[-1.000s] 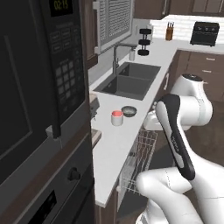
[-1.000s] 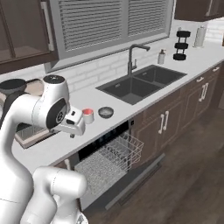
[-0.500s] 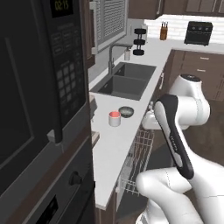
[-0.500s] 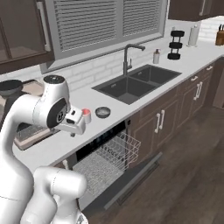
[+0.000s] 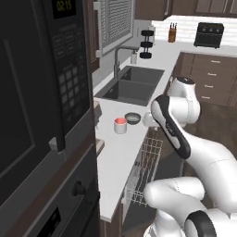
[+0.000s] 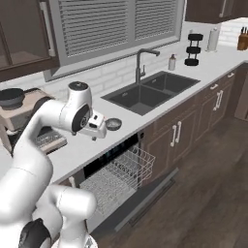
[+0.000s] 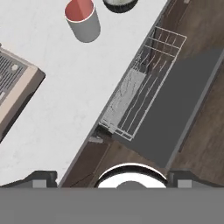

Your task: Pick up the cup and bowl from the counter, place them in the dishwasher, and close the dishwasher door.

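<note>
The cup point(image 7: 83, 19), pale grey with a red inside, stands on the white counter point(image 7: 57, 100), with the grey bowl point(image 7: 119, 3) just beyond it at the top edge of the hand view. My gripper point(image 7: 113, 177) hovers open above the counter's front edge, well short of the cup, with nothing between its fingers. From the left base I see the cup point(image 5: 120, 125) and the bowl point(image 5: 133, 118) side by side near the sink. From the right base my hand point(image 6: 95, 130) covers the cup, and the bowl point(image 6: 114, 124) shows beside it. The dishwasher door point(image 7: 175, 109) lies open, and the white wire rack point(image 7: 144, 83) is pulled out.
A dark double sink point(image 5: 132, 85) with a faucet point(image 5: 118, 58) lies beyond the bowl. A coffee machine's drip tray point(image 7: 11, 83) borders the counter beside the cup. A tall black oven and microwave column point(image 5: 41, 115) fills the left. The rack point(image 6: 121, 172) and door point(image 6: 145, 201) jut into the wooden floor.
Both base views have shifted a little, so the base has moved; the sink and back counter sit differently in the picture. The arm has changed its pose, and the cup and bowl stay put.
</note>
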